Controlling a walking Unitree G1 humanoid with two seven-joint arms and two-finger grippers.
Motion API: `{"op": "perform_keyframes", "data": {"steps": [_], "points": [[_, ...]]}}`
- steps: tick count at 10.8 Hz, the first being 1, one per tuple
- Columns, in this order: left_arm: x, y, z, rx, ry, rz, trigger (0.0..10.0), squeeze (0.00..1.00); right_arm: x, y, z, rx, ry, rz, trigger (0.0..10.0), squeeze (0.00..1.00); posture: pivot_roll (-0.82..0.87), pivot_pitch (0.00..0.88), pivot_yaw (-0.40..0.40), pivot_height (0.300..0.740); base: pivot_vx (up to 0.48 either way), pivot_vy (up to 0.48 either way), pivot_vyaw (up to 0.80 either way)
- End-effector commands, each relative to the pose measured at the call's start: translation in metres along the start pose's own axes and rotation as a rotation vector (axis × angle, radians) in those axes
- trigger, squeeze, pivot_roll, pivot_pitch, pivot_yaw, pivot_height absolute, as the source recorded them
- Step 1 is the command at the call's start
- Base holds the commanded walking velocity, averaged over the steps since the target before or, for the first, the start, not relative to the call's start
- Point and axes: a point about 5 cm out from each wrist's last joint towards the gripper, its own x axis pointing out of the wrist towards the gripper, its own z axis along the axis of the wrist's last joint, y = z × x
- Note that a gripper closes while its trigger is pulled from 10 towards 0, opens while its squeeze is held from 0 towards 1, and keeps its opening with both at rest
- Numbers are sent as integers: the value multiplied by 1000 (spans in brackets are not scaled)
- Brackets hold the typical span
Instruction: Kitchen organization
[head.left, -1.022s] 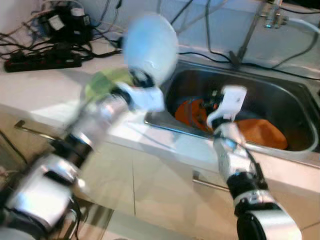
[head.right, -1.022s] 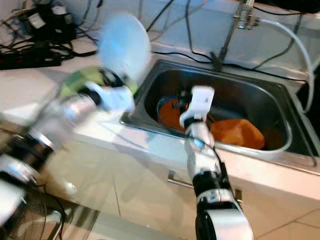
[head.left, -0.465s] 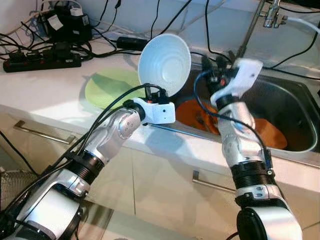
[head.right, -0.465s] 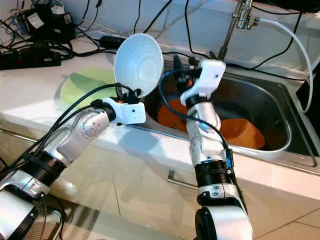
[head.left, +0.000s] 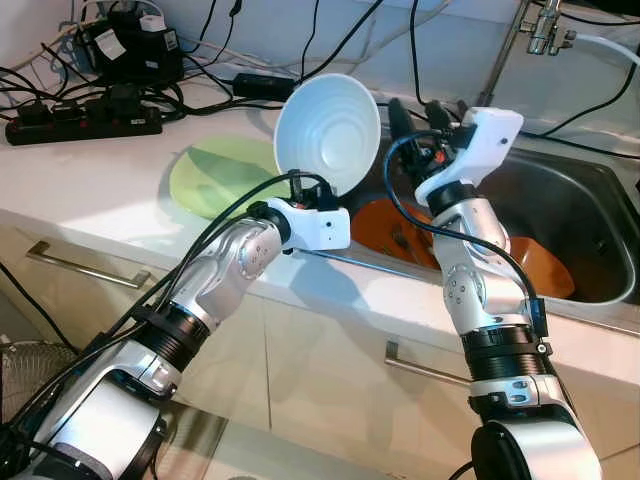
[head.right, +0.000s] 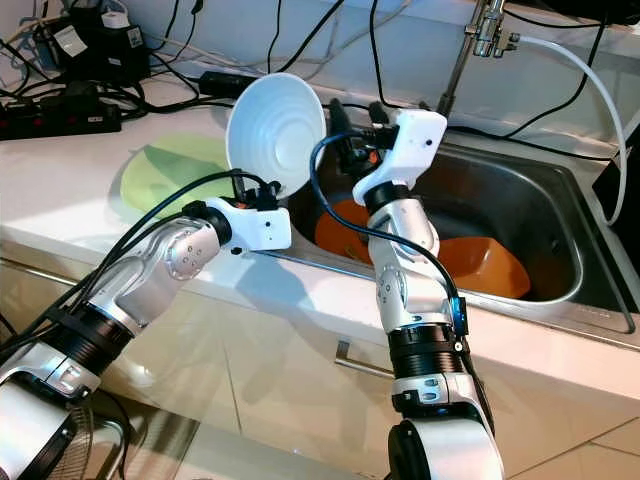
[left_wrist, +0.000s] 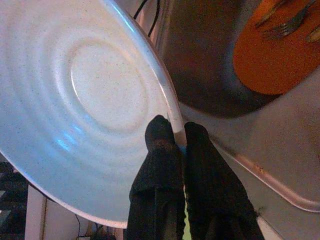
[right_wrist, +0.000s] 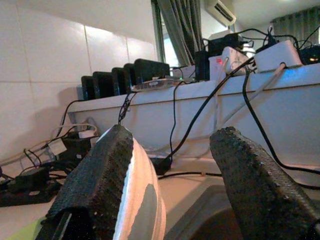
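White bowl (head.left: 329, 131), one, in left gripper (left_wrist: 172, 140); two orange plates (head.left: 390, 228)

Round orange plate (head.left: 390, 228) in the steel sink (head.left: 590, 215): mostly hidden behind right arm and sink's near wall. Second orange dish (head.left: 540, 268) partly blocked too. Flat green plate (head.left: 215, 172) half covered by white ribbed bowl (head.left: 330, 130). Utensils on the orange plate (left_wrist: 285, 22), probably forks, cut off by frame edge.
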Motion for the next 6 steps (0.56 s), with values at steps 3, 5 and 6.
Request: {"op": "perform_keyframes", "data": {"steps": [3, 5, 6], "points": [[0, 5, 10, 56, -37, 8, 10000, 0, -2, 2, 1, 16, 6, 10, 10000, 0, 236, 14, -44, 740, 0, 0, 0], [0, 6, 11, 74, -41, 10, 10000, 0, -2, 4, 0, 18, 19, 27, 10000, 0, 237, 14, -44, 740, 0, 0, 0], [0, 8, 12, 88, -46, 19, 10000, 0, -2, 7, -2, 16, 36, 40, 10000, 0, 237, 14, -44, 740, 0, 0, 0]]}}
